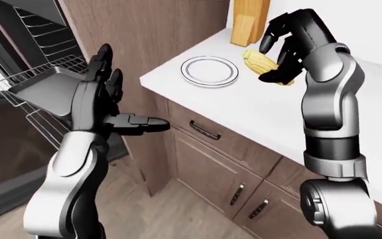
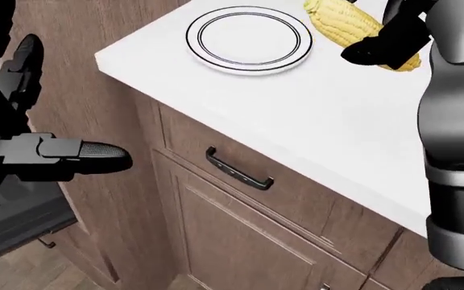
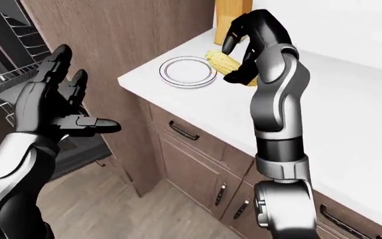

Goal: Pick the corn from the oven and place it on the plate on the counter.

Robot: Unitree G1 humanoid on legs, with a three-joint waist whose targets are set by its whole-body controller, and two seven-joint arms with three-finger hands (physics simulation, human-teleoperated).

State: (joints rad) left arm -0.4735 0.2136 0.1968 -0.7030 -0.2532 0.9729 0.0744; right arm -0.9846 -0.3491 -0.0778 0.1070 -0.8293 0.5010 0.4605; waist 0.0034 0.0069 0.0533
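The yellow corn (image 1: 259, 61) is in my right hand (image 1: 281, 56), whose black fingers curl over it and whose thumb closes under it. It is just to the right of the white plate (image 1: 209, 71), over the white counter (image 1: 271, 117). In the head view the corn (image 2: 338, 22) lies beside the plate (image 2: 248, 37) at the top, not over it. My left hand (image 1: 108, 94) is open and empty, fingers spread, at the left of the view near the open oven.
The oven at left is open, with a grey tray (image 1: 45, 88) on a pulled-out wire rack. A wooden block (image 1: 249, 21) stands on the counter above the corn. Wooden drawers with dark handles (image 2: 238, 171) sit below the counter edge.
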